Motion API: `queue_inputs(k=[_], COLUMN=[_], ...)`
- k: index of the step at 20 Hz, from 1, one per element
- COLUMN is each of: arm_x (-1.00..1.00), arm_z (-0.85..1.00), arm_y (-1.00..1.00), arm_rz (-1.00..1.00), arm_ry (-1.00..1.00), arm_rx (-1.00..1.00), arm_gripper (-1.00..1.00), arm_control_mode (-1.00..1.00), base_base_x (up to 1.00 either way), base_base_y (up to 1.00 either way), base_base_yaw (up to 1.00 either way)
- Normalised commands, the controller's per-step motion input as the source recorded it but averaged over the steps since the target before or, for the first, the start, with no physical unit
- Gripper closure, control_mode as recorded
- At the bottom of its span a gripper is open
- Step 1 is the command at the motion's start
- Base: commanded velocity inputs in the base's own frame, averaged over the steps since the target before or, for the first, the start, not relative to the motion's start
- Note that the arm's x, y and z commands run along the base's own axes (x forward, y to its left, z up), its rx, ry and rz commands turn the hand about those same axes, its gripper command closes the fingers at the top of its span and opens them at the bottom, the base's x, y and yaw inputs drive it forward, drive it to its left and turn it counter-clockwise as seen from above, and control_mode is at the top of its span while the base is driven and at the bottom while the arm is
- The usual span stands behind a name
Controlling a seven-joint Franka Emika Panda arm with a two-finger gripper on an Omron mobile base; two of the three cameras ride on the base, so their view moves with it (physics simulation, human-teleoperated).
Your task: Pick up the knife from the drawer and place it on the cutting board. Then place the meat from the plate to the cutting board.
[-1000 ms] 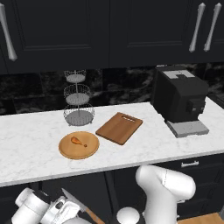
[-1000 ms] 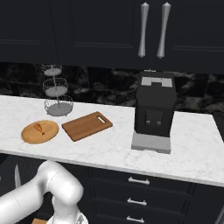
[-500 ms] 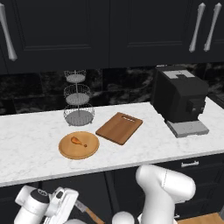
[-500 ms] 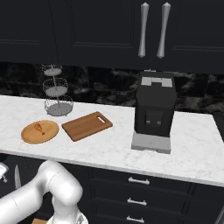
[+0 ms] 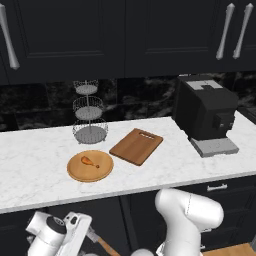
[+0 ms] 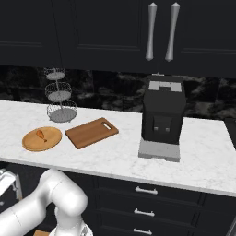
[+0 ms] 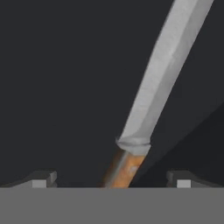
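In the hand view the knife [image 7: 151,96] lies on the dark floor of the drawer [image 7: 57,87], its grey blade running to the upper right. Its brown handle [image 7: 124,169] sits between my fingertips. My gripper [image 7: 112,179] is open, one tip on each side of the handle and apart from it. Below the counter edge at the lower left, the gripper [image 5: 86,234] hangs low with the handle end [image 5: 106,246] beside it. On the counter the meat [image 5: 88,161] rests on the round plate [image 5: 75,172], and the cutting board [image 5: 136,146] lies just right of it.
A three-tier wire stand [image 5: 89,117] is behind the plate. A black coffee machine [image 5: 206,114] stands at the right of the white marble counter [image 5: 30,165]. Black cabinet doors with silver handles hang above. My own white arm [image 5: 187,215] fills the lower middle.
My hand has shifted slightly right over the drawer. Its jaws stay open. Plate, meat and board have not moved.
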Motion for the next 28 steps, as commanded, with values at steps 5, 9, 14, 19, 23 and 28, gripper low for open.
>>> queue_inputs(k=[5,9,14,19,23,28], arm_x=[0.23,0.08,0.0,-0.1,-0.65,-0.45], arm_z=[-0.16,-0.17,-0.26,-0.11,0.0,0.0], arm_y=[0.0,0.0,0.0,-0.16,-0.12,-0.29], arm_rz=[0.07,0.07,0.04,0.08,0.05,0.05], arm_ry=[0.03,0.04,0.02,0.0,0.0,-0.01], arm_rx=[0.15,0.14,0.13,0.17,0.13,0.13], arm_gripper=[-1.0,-1.0,-1.0,-1.0,-1.0,-1.0], arm_control_mode=[-1.0,-1.0,-1.0,-1.0,-1.0,-1.0], base_base_x=[0.0,0.0,0.0,0.0,0.0,0.0], base_base_y=[0.0,0.0,0.0,0.0,0.0,0.0], base_base_yaw=[0.0,0.0,0.0,0.0,0.0,0.0])
